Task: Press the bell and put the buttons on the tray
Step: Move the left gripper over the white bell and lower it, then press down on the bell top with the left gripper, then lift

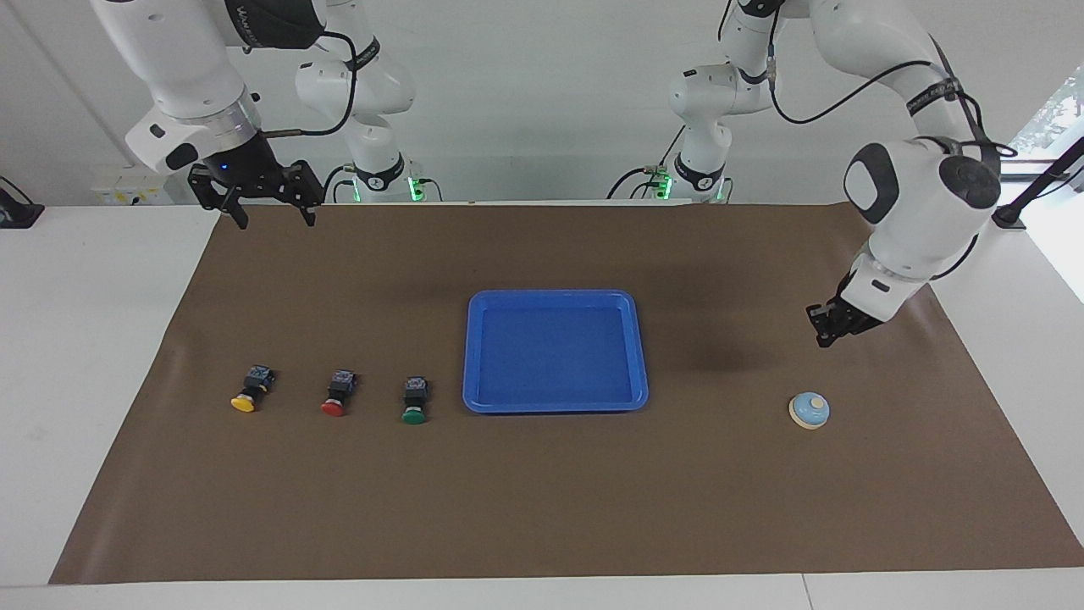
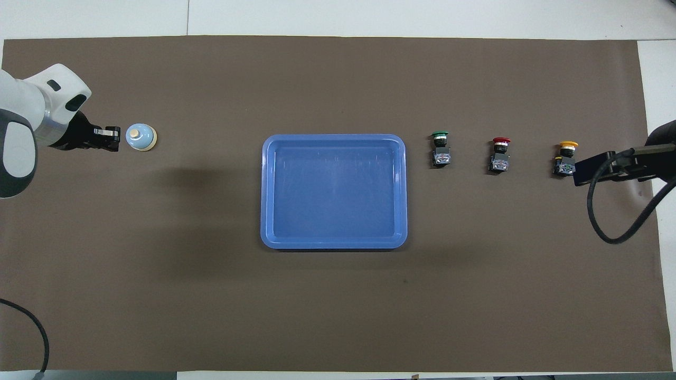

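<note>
The light-blue bell [image 1: 810, 410] [image 2: 141, 138] sits on the brown mat toward the left arm's end of the table. My left gripper [image 1: 823, 339] [image 2: 112, 139] hangs shut and empty in the air just beside the bell, not touching it. The blue tray [image 1: 474, 352] [image 2: 269, 158] lies empty in the middle. Yellow [image 1: 243, 402] [image 2: 566, 154], red [image 1: 334, 406] [image 2: 500, 153] and green [image 1: 414, 413] [image 2: 440, 146] buttons lie in a row toward the right arm's end. My right gripper [image 1: 269, 220] [image 2: 578, 171] waits open, high over the mat's edge.
A brown mat [image 1: 542, 500] covers most of the white table. A black cable [image 2: 615, 211] loops from the right arm over the mat near the yellow button.
</note>
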Robot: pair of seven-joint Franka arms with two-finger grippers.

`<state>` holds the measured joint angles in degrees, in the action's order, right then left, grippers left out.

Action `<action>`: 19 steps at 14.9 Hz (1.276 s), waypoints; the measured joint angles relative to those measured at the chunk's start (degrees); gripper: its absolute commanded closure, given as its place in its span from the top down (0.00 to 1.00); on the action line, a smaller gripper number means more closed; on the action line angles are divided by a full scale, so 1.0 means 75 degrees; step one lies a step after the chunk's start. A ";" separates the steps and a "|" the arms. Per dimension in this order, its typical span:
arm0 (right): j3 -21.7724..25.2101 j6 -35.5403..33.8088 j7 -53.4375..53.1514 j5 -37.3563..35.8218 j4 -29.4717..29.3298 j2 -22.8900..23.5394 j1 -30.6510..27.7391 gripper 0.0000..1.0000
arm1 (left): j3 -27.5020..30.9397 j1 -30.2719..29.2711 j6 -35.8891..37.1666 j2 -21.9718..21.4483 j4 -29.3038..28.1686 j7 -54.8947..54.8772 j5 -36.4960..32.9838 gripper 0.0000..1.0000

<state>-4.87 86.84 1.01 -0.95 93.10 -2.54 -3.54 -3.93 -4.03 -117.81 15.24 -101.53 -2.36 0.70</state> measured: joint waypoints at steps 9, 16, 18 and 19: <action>0.0000 0.0000 0.0000 0.0000 0.0000 0.0000 0.0000 1.00 | -0.0012 -0.0115 -0.0685 0.0550 0.0025 0.0108 -0.0006 0.00; 0.0000 0.0000 0.0000 0.0000 0.0000 0.0000 0.0000 1.00 | -0.0051 -0.0093 -0.1144 0.0865 0.0048 0.0251 -0.0018 0.00; 0.0000 0.0000 0.0000 0.0000 0.0000 0.0000 0.0000 1.00 | -0.0062 -0.0063 -0.1167 0.0948 0.0133 0.0331 -0.0065 0.00; 0.0000 0.0000 0.0000 0.0000 0.0000 0.0000 0.0000 1.00 | -0.0061 -0.0039 -0.1170 0.0991 0.0201 0.0361 -0.0073 0.00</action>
<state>-4.86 86.84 1.01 -0.95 93.10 -2.54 -3.54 -4.39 -4.32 -126.59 22.68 -100.02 0.36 0.15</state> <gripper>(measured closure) 0.000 0.991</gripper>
